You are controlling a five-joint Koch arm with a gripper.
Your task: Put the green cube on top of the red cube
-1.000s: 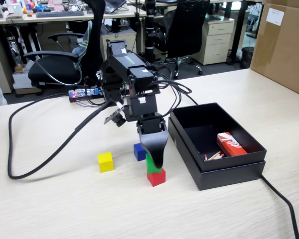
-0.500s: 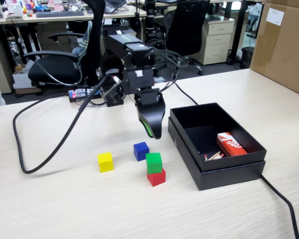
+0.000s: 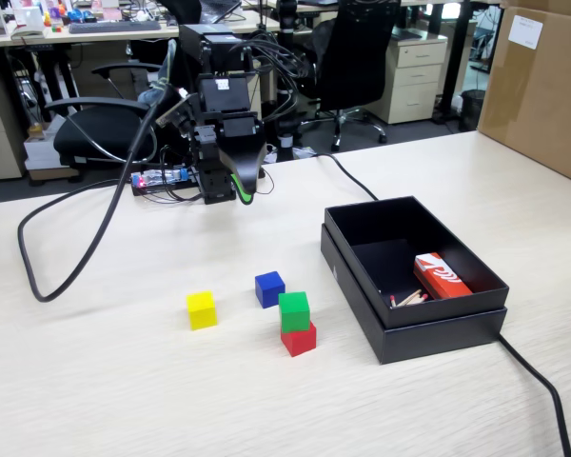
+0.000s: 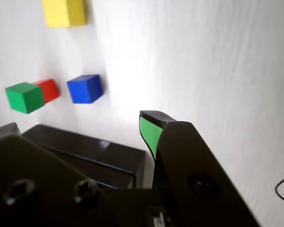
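The green cube (image 3: 294,310) sits on top of the red cube (image 3: 299,339), a little askew, on the pale table just left of the black box. In the wrist view the green cube (image 4: 23,97) covers most of the red cube (image 4: 50,89). My gripper (image 3: 234,194) hangs at the back of the table, well away from the stack. In the wrist view the gripper (image 4: 80,126) is open and empty, and its green-padded fingertip (image 4: 150,131) shows at the right.
A blue cube (image 3: 269,288) and a yellow cube (image 3: 201,309) stand left of the stack. The open black box (image 3: 438,333) at the right holds a red-and-white packet (image 3: 441,276). A black cable (image 3: 67,257) loops at the left. A cardboard box (image 3: 542,86) stands at the far right.
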